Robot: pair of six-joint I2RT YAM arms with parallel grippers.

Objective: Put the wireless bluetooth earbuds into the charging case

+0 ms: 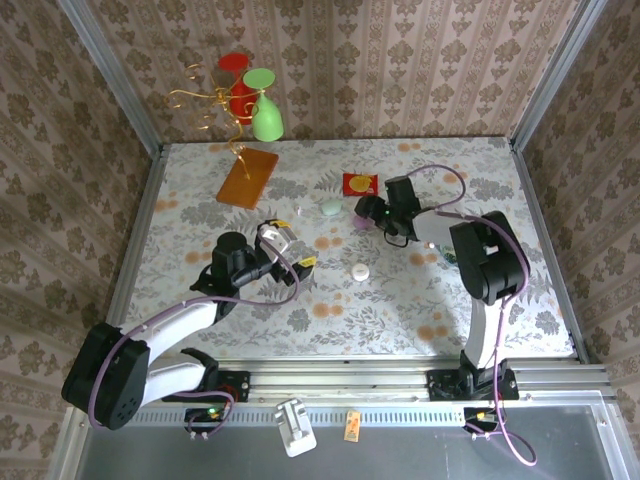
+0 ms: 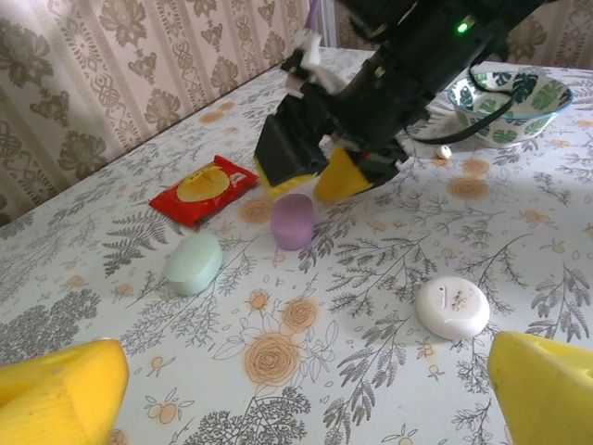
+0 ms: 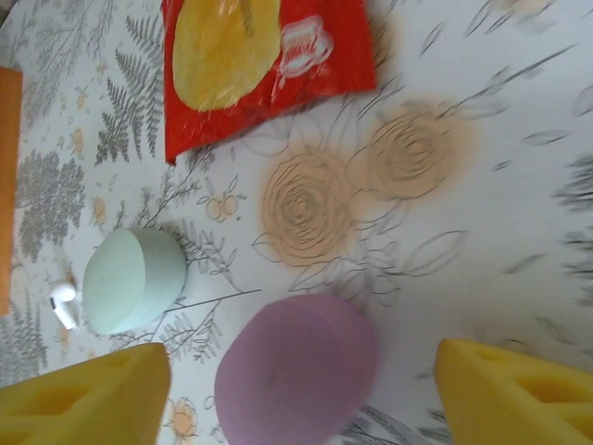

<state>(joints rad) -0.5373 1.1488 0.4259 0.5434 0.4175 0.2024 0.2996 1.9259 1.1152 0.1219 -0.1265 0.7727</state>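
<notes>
A purple case (image 3: 296, 371) sits on the floral table between the yellow fingers of my open right gripper (image 3: 301, 400), with a gap on each side. That case (image 2: 293, 221) appears just below the right gripper (image 2: 320, 174) in the left wrist view. A mint-green case (image 3: 132, 278) lies to its left, with a white earbud (image 3: 63, 302) beside it. A white round case (image 2: 451, 307) rests closer to my left gripper (image 2: 306, 399), which is open and holds nothing. Another tiny earbud (image 2: 443, 151) lies near a bowl. From above, the right gripper (image 1: 363, 216) hovers at the purple case and the left gripper (image 1: 290, 250) is to its left.
A red snack packet (image 1: 359, 183) lies behind the cases. A leaf-patterned bowl (image 2: 510, 104) stands under the right arm. At the back left are an orange board (image 1: 247, 178) and a gold wire stand with red and green cups (image 1: 250, 100). Walls enclose the table.
</notes>
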